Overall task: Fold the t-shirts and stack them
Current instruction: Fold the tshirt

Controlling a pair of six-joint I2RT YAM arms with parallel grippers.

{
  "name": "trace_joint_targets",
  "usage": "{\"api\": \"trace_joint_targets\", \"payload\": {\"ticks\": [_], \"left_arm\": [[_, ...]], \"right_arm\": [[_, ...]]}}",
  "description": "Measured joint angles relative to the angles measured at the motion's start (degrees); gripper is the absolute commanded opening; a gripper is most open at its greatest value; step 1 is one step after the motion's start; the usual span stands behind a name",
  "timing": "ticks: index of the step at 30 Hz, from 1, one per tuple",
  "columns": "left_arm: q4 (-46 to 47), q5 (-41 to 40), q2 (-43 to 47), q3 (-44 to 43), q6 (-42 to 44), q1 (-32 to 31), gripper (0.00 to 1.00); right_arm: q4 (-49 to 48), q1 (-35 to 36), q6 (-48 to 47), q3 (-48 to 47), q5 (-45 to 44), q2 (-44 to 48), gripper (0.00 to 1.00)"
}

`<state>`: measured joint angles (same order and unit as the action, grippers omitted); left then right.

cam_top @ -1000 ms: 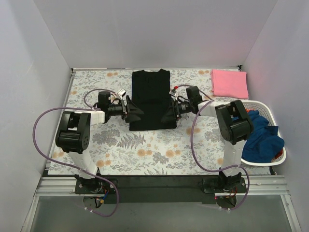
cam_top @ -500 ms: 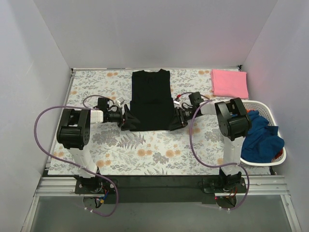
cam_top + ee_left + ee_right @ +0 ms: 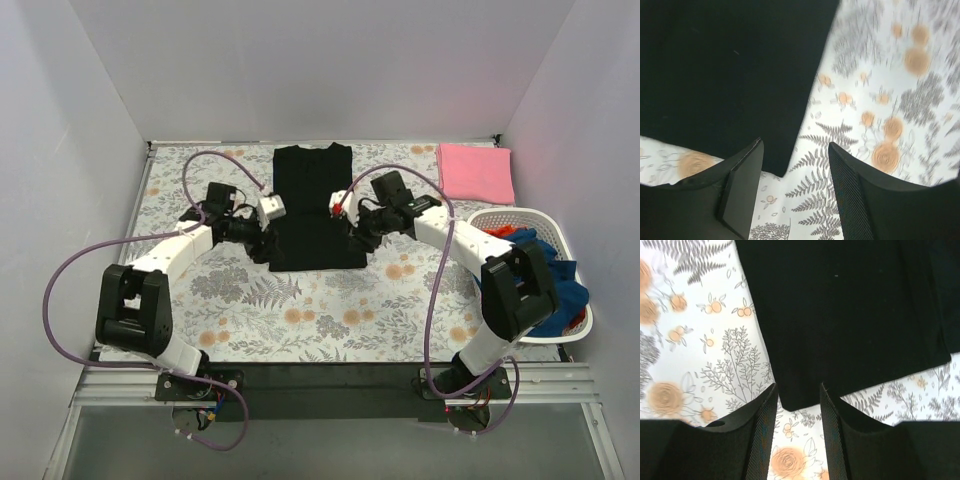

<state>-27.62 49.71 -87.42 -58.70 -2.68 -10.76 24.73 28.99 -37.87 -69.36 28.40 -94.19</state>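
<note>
While both sets of jaws stand parted and grasp nothing, left gripper (image 3: 796,145) straddles the near-left hem corner of the black t-shirt (image 3: 312,205), right gripper (image 3: 798,386) its near-right corner. Shirt lies flat on floral table covering (image 3: 300,310). Risk: fingers pinch covering with hem, or catch one layer only, skewing the fold.

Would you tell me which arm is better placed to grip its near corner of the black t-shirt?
Right, narrowly. Both straddle a near corner of the black t-shirt, jaws open, but the right gripper sits tighter about its corner than the left gripper.
</note>
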Motion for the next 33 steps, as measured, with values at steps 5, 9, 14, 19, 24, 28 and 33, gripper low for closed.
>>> {"api": "trace_joint_targets", "payload": {"ticks": [5, 9, 14, 19, 24, 28, 33], "left_arm": [[-0.66, -5.64, -1.36, 5.70, 11.26, -5.31, 0.52], [2.95, -8.96, -3.30, 7.82, 13.75, -6.80, 0.52], [6.78, -12.31, -5.49, 10.54, 14.95, -8.00, 0.52], [8.59, -13.31, -6.78, 10.60, 15.61, -8.52, 0.50], [9.73, -14.25, -7.06, 10.58, 16.33, -8.76, 0.38], [9.94, -15.78, -7.10, 10.58, 17.97, -8.85, 0.34], [9.57, -16.98, -6.88, 10.58, 20.09, -9.05, 0.34]], "right_arm": [[-2.67, 4.63, -9.46, 6.36, -6.56, -0.07, 0.47], [-5.40, 5.01, -14.71, 10.91, -10.32, -1.16, 0.48], [-7.96, 5.11, -17.70, 12.59, -12.63, -3.61, 0.48], [-10.12, 5.44, -19.15, 13.03, -13.29, -4.07, 0.45], [-12.17, 5.53, -20.09, 13.57, -13.35, -4.55, 0.22], [-13.81, 5.60, -21.18, 14.47, -13.68, -4.42, 0.04], [-14.43, 5.64, -21.51, 14.93, -13.90, -4.11, 0.01]]}}
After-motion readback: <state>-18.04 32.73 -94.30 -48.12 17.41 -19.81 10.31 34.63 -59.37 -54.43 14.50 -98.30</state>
